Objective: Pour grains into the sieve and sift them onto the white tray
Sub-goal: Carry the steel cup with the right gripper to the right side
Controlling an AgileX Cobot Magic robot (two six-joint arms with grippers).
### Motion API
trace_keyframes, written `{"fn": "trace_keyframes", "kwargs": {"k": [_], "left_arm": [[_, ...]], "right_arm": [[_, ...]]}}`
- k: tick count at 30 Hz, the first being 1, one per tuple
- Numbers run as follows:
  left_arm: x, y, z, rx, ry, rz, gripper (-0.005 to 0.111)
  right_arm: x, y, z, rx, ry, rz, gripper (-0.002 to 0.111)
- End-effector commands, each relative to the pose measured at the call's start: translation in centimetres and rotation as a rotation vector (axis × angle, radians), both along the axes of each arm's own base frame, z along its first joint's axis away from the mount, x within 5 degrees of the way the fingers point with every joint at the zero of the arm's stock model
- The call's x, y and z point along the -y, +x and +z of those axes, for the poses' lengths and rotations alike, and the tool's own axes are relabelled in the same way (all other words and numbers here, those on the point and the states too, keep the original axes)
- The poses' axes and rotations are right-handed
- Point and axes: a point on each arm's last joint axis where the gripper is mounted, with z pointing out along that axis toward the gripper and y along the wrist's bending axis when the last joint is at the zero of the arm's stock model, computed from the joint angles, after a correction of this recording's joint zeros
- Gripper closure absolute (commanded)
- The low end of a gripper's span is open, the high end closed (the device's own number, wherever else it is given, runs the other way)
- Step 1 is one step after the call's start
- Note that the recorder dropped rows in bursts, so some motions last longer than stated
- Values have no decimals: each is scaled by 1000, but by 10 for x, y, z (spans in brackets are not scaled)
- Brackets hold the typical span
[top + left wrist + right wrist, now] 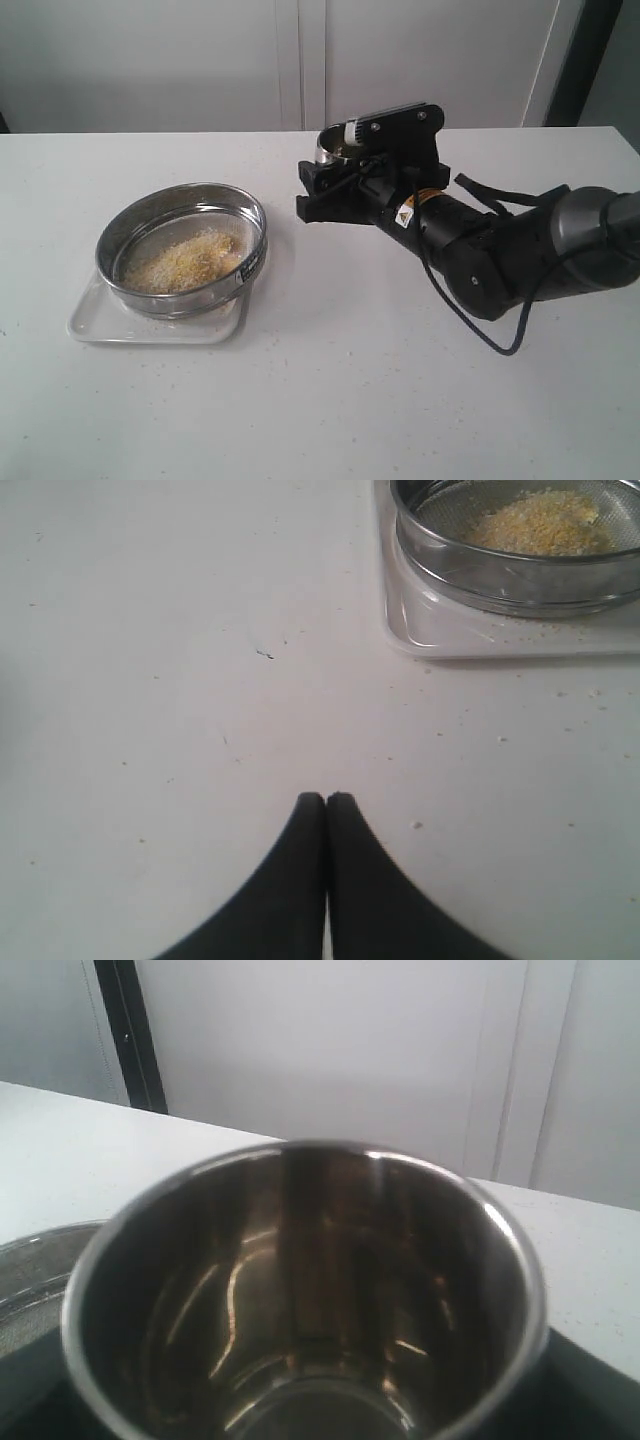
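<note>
Right gripper point(325, 182) is clamped around a small steel cup point(336, 148), jaws standing wide on the cup's sides. The cup is held about upright with its mouth up. The right wrist view looks into the cup point(300, 1300) and shows shiny steel wall and bottom, with the bench, the wall behind and the sieve's rim also in view. This gripper hangs over the middle of the bench point(330, 400), closer to the far edge than the near one, and just to the right of the sieve without touching it. The right arm point(520, 245) stretches in low from the bench's right side. Left gripper point(326, 802) is fully closed with its fingertips pressed together and nothing between them, above bare bench a bit off from the tray's corner; it does not show in the exterior view. The sieve point(182, 250) sits upright on the white tray point(95, 322) in the left half of the bench, well away from the far edge. It covers most of the tray, leaving the near rim and corner showing. A black label point(251, 263) is on the sieve's side facing the right gripper. The grains point(188, 262), a yellow and whitish mix, lie in a loose heap on the mesh, mostly toward the near side. Stray specks point(417, 826) are scattered on the bench near the tray, with a few more on the tray's rim.
</note>
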Motion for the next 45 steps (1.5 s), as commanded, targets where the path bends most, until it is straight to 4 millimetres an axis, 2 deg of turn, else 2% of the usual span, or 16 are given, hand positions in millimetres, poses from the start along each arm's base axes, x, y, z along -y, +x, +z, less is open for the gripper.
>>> {"fn": "trace_keyframes", "kwargs": {"k": [1, 6, 21, 27, 33, 38, 45], "left_arm": [[0, -1, -3, -13, -6, -6, 107], [0, -1, -3, -13, -6, -6, 107], [0, -1, -3, -13, -6, -6, 107], [0, -1, -3, -13, -6, -6, 107], [0, -1, -3, -13, -6, -6, 107], [0, -1, -3, -13, -6, -6, 107], [0, -1, -3, -13, -6, -6, 107]], "right_arm": [[13, 6, 2, 24, 14, -27, 108], [24, 13, 0, 29, 7, -62, 108], [57, 39, -55, 56, 18, -169, 108], [57, 51, -76, 47, -27, -179, 108], [53, 68, -85, 96, -95, -183, 108], [55, 80, -95, 86, -83, -253, 108], [51, 91, -106, 82, -84, -252, 108]]}}
